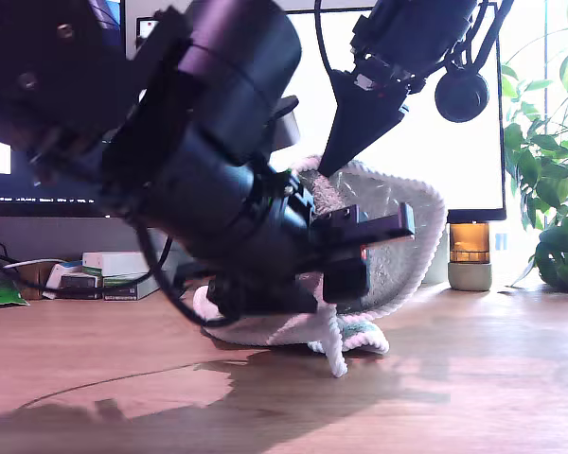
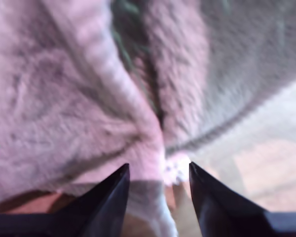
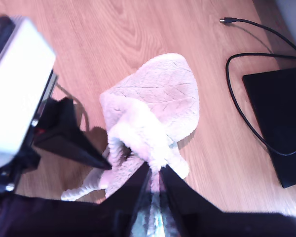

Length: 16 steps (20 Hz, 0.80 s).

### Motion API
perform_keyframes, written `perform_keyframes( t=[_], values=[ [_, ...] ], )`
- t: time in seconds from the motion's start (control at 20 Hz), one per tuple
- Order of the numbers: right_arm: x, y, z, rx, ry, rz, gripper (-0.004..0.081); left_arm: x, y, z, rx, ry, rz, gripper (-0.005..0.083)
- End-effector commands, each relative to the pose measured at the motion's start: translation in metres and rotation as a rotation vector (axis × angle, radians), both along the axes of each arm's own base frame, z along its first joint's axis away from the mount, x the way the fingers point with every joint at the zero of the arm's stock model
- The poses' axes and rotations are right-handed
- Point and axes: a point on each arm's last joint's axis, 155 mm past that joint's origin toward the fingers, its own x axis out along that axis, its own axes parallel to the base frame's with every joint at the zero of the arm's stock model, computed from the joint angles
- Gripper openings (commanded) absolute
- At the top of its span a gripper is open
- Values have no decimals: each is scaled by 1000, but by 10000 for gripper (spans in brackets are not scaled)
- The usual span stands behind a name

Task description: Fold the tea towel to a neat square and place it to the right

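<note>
The tea towel (image 1: 398, 236) stood bunched on the wooden counter (image 1: 454, 397), just in front of the monitor (image 1: 445, 161) near the back edge, as I ran both arms from afar. My second tool (image 3: 156, 168), reaching down from above, was clamped on a raised fold of the plush cloth. It held the cloth up in an arch, while the lower hem and a pale pink ribbed edge trailed onto the wood.

My first tool (image 2: 158, 165) sat low against the towel, its tips apart with cloth bunched between them; whether they gripped it I could not tell. The first arm (image 1: 199, 161) filled much of the exterior view's left.

Bare wood lay open in front of the towel and on the exterior view's right of it, as far as a small amber lamp (image 1: 470, 244) and a leafy plant (image 1: 549, 189) by the back edge. Small boxes (image 1: 114, 270) sat toward the back on the exterior view's left. A flat black slab (image 3: 281, 123) lay on the counter well apart from the towel, with clear wood between them.
</note>
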Motion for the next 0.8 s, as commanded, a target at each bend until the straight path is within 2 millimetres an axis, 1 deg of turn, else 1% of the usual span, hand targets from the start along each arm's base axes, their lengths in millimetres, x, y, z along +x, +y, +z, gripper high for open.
perform_keyframes(
  t=[0.0, 0.05, 0.15, 0.2, 0.35, 0.5, 0.6, 0.75],
  values=[
    [-1, 1, 1, 15, 5, -9, -10, 3, 1, -6, 14, 7, 14, 304],
    [-1, 2, 2, 16, 4, -9, -10, 4, 3, -8, 17, 12, 16, 243],
    [-1, 1, 1, 13, 7, -9, -10, 1, 6, -15, 39, 33, 19, 41],
    [-2, 1, 0, 12, 10, -9, -10, 1, 7, -17, 49, 39, 19, -30],
    [-2, 1, 0, 11, 10, -10, -10, -3, 7, -22, 72, 53, -5, -20],
    [-2, 0, 0, 9, 12, -10, -10, -9, 12, -28, 172, 46, -56, -20],
    [-1, -2, -1, 6, 17, -16, -10, -13, 18, -24, 249, 24, -96, -20],
    [1, -5, -1, 5, 17, -24, -10, -16, 29, -7, 336, -16, -142, -21]
  ],
)
